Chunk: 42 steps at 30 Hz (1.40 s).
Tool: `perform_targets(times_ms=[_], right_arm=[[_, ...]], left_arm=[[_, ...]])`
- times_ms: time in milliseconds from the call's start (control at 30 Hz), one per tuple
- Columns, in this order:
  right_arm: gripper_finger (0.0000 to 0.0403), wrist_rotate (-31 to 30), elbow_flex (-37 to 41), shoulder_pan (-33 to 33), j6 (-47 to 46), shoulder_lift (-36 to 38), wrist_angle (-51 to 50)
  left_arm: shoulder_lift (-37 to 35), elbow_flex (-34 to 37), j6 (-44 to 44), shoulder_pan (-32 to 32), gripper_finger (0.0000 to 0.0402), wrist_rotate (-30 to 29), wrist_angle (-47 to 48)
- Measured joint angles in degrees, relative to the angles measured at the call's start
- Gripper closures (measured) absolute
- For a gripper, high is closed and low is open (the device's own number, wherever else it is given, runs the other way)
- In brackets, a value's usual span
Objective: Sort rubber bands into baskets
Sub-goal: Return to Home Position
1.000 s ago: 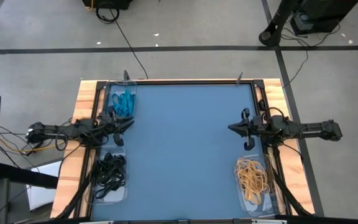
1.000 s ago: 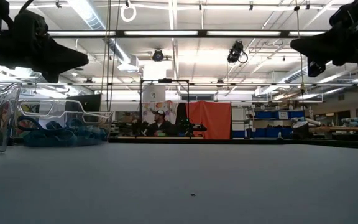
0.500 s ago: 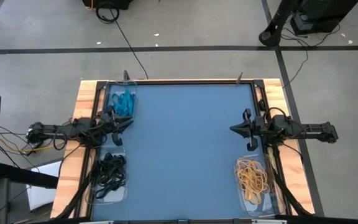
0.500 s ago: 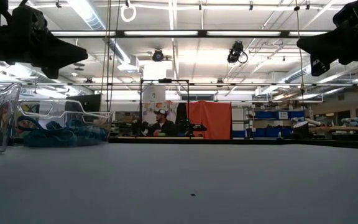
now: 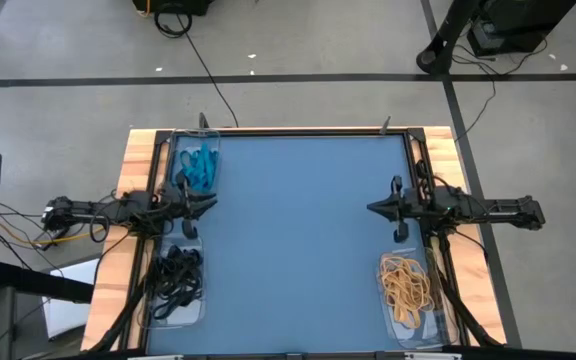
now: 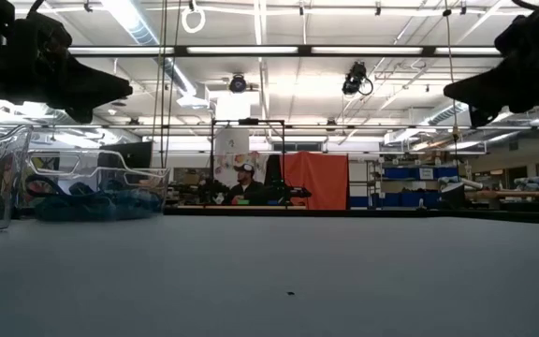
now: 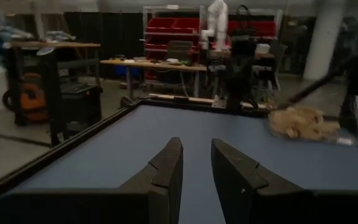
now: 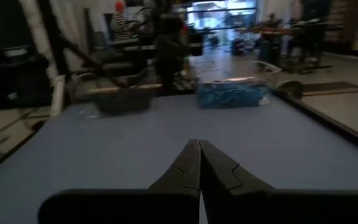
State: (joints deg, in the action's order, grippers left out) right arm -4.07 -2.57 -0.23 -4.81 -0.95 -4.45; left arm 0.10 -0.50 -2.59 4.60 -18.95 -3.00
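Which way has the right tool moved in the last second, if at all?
Yes, slightly down: in the low view the right tool sits further below the ceiling beam than before.

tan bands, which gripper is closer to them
Right. The right gripper is close to the tan bands, on their side of the table; the left gripper is far across it, between the teal bands and black bands.

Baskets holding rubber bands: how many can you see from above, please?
3: the teal basket top left, the black basket bottom left, the tan basket bottom right; an empty one may be hidden.
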Motion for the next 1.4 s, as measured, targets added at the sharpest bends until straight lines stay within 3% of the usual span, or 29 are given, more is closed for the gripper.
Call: perform_targets(times_ms=[100,433,700,1400], right_arm=[[0.0394,3.6,0.0,0.0,1.4,-0.3,-0.5],[0.0381,3.3,0.0,0.0,1.7,-0.3,-0.4],[0.0378,3.3,0.0,0.0,-7.8,-0.3,-0.3],[0.0378,3.3,0.1,0.0,-9.6,-0.3,-0.3]], left_arm=[[0.0,0.0,2.3,0.0,0.0315,0.9,0.1],[0.0,0.0,6.1,-0.5,0.0315,-1.4,-0.1],[0.0,0.0,-3.6,-0.5,0.0315,-1.6,-0.3],[0.0,0.1,-3.7,-0.5,0.0314,-1.6,-0.4]])
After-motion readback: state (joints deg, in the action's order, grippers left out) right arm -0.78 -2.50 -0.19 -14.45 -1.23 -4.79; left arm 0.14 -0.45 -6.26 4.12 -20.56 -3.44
